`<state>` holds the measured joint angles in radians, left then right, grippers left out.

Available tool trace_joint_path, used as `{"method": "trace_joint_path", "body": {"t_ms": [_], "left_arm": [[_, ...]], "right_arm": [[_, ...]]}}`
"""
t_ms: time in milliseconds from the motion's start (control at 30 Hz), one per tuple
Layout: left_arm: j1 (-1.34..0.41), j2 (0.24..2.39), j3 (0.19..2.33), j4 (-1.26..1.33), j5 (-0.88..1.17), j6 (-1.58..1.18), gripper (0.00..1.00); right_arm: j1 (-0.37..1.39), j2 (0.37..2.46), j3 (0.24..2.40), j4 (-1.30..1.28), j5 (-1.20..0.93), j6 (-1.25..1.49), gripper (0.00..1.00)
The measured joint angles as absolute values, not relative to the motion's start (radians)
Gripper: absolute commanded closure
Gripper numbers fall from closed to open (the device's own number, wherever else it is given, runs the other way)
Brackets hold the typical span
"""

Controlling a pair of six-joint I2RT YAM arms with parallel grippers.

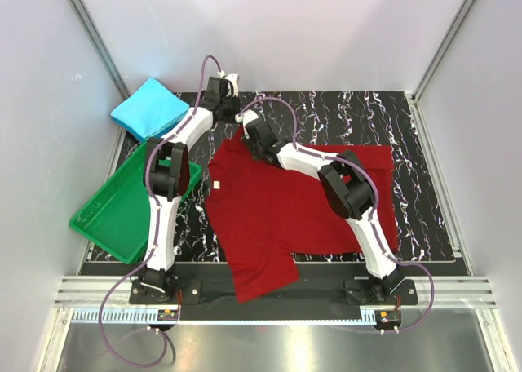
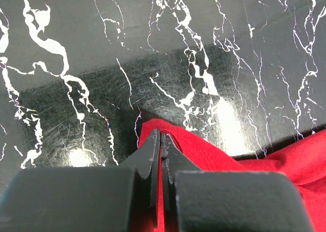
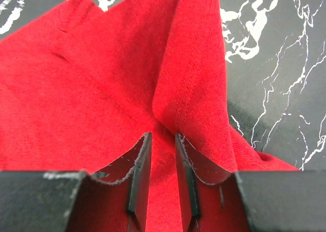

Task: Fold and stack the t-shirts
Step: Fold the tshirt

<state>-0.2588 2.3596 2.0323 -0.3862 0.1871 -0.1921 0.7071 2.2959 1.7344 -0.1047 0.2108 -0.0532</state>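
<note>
**A:** Two shirts are in play. Where does each one lie?

**B:** The cyan-blue t-shirt point(image 1: 149, 107) sits folded at the far left corner of the surface point(image 1: 408, 127), just beyond the green tray point(image 1: 114, 213). The dark red t-shirt point(image 1: 277, 217) lies spread across the middle, its near part reaching the near edge.

**A:** And the pincers?

**B:** The left pincer point(image 2: 160, 138) is closed tight, with a far corner of the red cloth nipped between its tips. The right pincer point(image 3: 160, 140) is close by on the same far-left part of the shirt. Its jaws stand narrowly apart over the cloth, with nothing gripped between them yet.

**A:** Which step is that?

**B:** Most likely an early fold of the red shirt, with only the left arm holding its far-left part. The next move would call for closing the right pincer on the cloth, then lifting that part together and carrying it over the body. The cloth should be kept taut between the two grips so it lands flat.
</note>
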Motion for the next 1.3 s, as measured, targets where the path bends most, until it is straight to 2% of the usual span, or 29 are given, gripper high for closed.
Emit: {"method": "trace_joint_path", "body": {"t_ms": [133,333,533,633,800,867,967,1300], "left_arm": [[-0.259,2.36,2.032,-0.386,0.187,-0.192,1.0],[-0.259,2.362,2.032,-0.386,0.187,-0.192,1.0],[-0.259,2.366,2.032,-0.384,0.187,-0.192,1.0],[-0.259,2.369,2.032,-0.382,0.187,-0.192,1.0],[-0.259,2.376,2.032,-0.379,0.187,-0.193,1.0],[-0.259,2.376,2.032,-0.379,0.187,-0.193,1.0],[-0.259,2.376,2.032,-0.378,0.187,-0.193,1.0],[-0.259,2.363,2.005,-0.371,0.187,-0.193,1.0]], "right_arm": [[0.707,2.315,1.745,-0.114,0.227,-0.058,0.68],[0.707,2.344,1.786,-0.133,0.253,-0.059,0.74],[0.707,2.346,1.79,-0.143,0.263,-0.059,0.74],[0.707,2.35,1.79,-0.144,0.275,-0.059,0.78],[0.707,2.356,1.79,-0.147,0.28,-0.058,0.76],[0.707,2.356,1.791,-0.147,0.28,-0.059,0.83],[0.707,2.356,1.791,-0.148,0.281,-0.057,1.0],[0.706,2.309,1.745,-0.149,0.268,-0.057,1.0]]}}
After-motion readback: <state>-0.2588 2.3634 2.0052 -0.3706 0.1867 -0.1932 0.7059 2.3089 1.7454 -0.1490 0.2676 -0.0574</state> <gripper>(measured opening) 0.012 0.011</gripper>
